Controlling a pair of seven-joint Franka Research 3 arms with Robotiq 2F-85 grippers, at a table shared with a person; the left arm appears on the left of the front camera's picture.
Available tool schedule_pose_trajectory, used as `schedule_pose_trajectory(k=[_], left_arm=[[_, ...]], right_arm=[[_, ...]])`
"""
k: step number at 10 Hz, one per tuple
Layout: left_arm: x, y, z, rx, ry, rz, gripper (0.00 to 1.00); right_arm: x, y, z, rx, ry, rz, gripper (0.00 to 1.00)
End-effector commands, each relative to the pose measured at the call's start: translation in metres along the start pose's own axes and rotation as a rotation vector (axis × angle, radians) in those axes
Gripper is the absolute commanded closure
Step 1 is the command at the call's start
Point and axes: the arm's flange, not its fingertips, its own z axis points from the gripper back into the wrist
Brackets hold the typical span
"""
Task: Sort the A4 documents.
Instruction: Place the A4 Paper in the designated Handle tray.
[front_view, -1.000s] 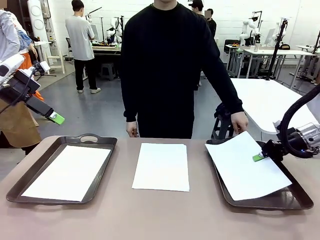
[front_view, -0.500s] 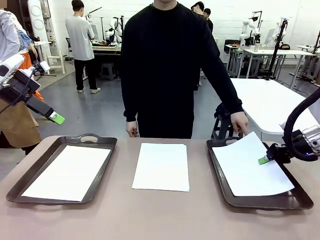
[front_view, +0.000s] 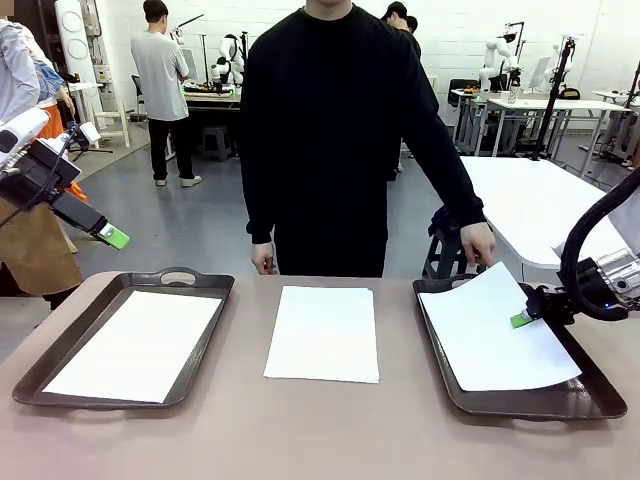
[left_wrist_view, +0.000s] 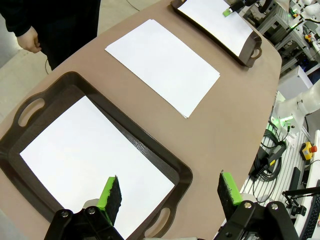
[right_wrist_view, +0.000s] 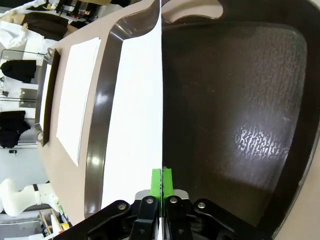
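One white A4 sheet (front_view: 500, 335) lies tilted over the right dark tray (front_view: 527, 405), and my right gripper (front_view: 521, 319) is shut on its right edge, holding that side up. In the right wrist view the sheet (right_wrist_view: 135, 125) runs edge-on between the closed green pads (right_wrist_view: 157, 182) above the tray floor (right_wrist_view: 235, 115). A small stack of sheets lies flat on the table in the middle. Another sheet (front_view: 135, 345) rests in the left tray (front_view: 205, 345). My left gripper (front_view: 112, 236) hangs open high at the left; its fingers (left_wrist_view: 111, 192) hover over that tray's sheet (left_wrist_view: 90, 160).
A person in black stands at the far edge, one hand (front_view: 478, 243) just behind the right tray and the other (front_view: 264, 260) at the table's rim. The brown table (front_view: 320, 440) has bare space in front of the trays.
My right gripper drew the sheet toward the right, then eased slightly back left and up. The sheet now sits more squarely over the right tray. The left arm stayed still.
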Motion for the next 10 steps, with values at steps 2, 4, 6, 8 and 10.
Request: schedule_pose_trajectory(k=[2, 4, 6, 8, 10], left_arm=[[0.0, -0.001, -0.001, -0.003, 0.002, -0.01, 0.0], [0.0, -0.001, -0.001, -0.003, 0.002, -0.01, 0.0], [0.0, -0.001, -0.001, -0.003, 0.002, -0.01, 0.0], [0.0, -0.001, -0.001, -0.003, 0.002, -0.01, 0.0], [0.0, -0.001, -0.001, -0.003, 0.002, -0.01, 0.0]], right_arm=[[-0.002, 0.003, 0.004, -0.048, -0.024, -0.042, 0.94], [-0.001, 0.004, 0.008, -0.064, -0.015, -0.046, 0.76], [-0.001, 0.011, 0.013, -0.089, 0.02, -0.041, 0.57], [0.003, 0.021, 0.021, -0.131, 0.051, -0.015, 0.38], [0.009, 0.026, 0.031, -0.209, 0.06, 0.018, 0.19]])
